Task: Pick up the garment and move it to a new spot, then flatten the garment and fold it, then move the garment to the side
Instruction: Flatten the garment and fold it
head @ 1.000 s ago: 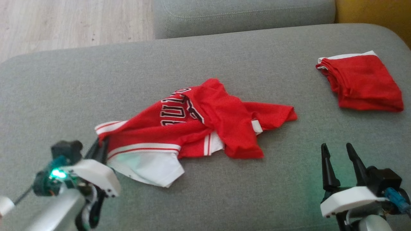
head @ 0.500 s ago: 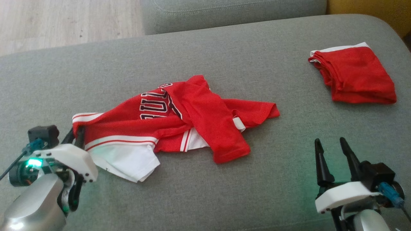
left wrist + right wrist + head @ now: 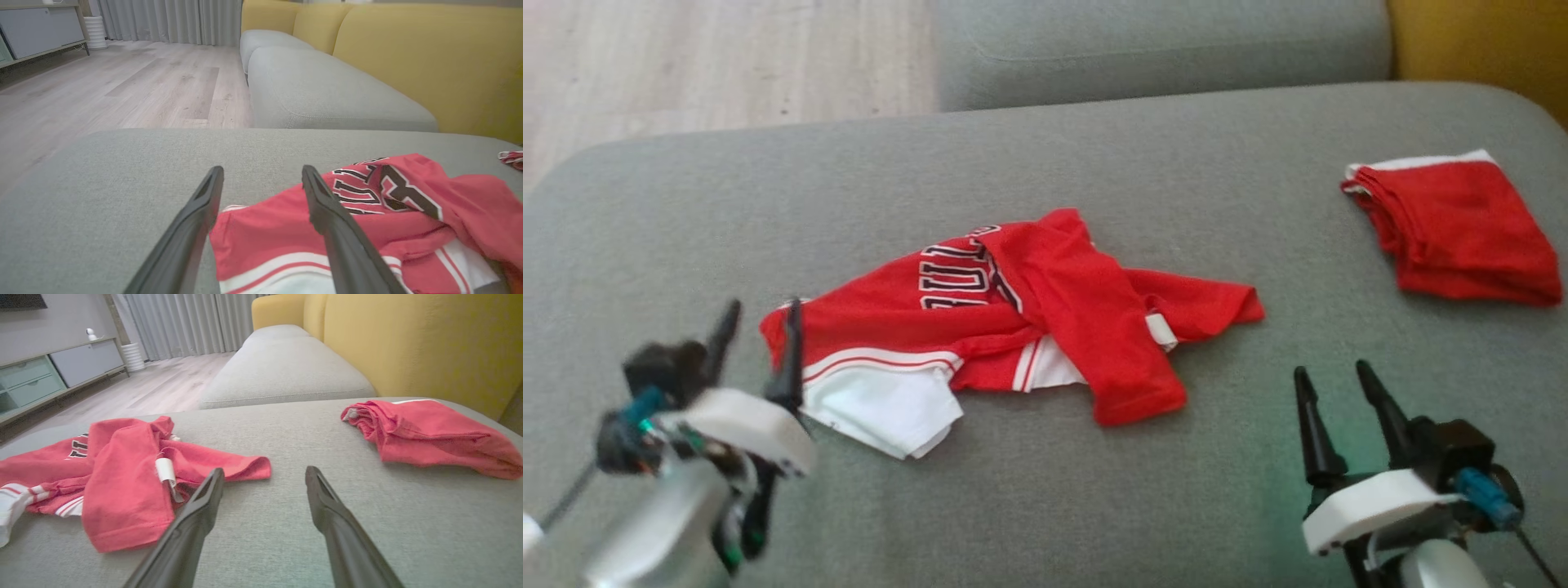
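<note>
Indoors — grey cushion (image 3: 1045, 163), red garment (image 3: 1054, 318), wood floor (image 3: 686, 65)

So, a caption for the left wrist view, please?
Open left tool at the corner of a crumpled red jersey on grey fabric cushion.

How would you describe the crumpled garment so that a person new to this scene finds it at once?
On the wide grey sofa cushion, look at the middle, just beyond the left hand. There lies a crumpled red jersey with white striped trim and dark lettering. The other red garment, far right, is neatly folded and shows no lettering.
</note>
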Controlling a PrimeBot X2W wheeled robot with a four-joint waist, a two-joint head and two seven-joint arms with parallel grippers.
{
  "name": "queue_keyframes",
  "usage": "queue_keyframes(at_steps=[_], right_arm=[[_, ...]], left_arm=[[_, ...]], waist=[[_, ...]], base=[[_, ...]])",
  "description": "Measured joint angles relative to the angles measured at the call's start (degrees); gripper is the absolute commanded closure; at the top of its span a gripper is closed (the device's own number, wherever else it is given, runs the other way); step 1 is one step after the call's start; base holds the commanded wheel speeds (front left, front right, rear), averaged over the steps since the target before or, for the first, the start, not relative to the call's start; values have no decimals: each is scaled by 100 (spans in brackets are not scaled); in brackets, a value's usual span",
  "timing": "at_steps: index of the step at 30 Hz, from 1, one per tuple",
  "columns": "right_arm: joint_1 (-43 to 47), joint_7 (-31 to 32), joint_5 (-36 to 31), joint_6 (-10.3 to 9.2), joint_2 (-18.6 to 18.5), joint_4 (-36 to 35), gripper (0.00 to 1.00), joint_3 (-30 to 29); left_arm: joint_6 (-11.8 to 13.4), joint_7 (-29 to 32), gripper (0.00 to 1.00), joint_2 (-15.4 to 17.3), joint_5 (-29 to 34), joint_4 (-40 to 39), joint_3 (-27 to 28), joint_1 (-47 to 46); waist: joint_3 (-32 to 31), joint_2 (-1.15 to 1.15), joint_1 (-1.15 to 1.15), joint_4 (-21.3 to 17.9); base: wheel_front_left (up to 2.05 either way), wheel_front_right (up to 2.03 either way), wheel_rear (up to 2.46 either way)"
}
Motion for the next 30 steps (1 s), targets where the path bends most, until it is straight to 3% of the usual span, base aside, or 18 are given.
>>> queue_keyframes(at_steps=[13,25,26,28,30], right_arm=[[-447,458,-88,0,-3,886,0,956],[-1131,595,-258,0,-12,2313,0,1004],[-1185,594,-256,0,-11,2392,49,1023],[-1273,559,-182,0,-13,2482,100,1089],[-1310,481,-35,0,-12,2496,100,1144]], left_arm=[[901,-155,0,-481,546,-1964,449,1664],[1107,-166,0,-653,975,-2617,844,2169],[1107,-170,0,-660,993,-2640,854,2184],[1107,-170,0,-682,1014,-2661,867,2207],[1107,-170,0,-703,1023,-2661,879,2233]], waist=[[-55,0,0,644],[72,0,0,1159],[87,0,0,1186],[107,0,0,1220],[102,0,0,1219]], base=[[0,0,0],[0,0,0],[0,0,0],[0,0,0],[0,0,0]])
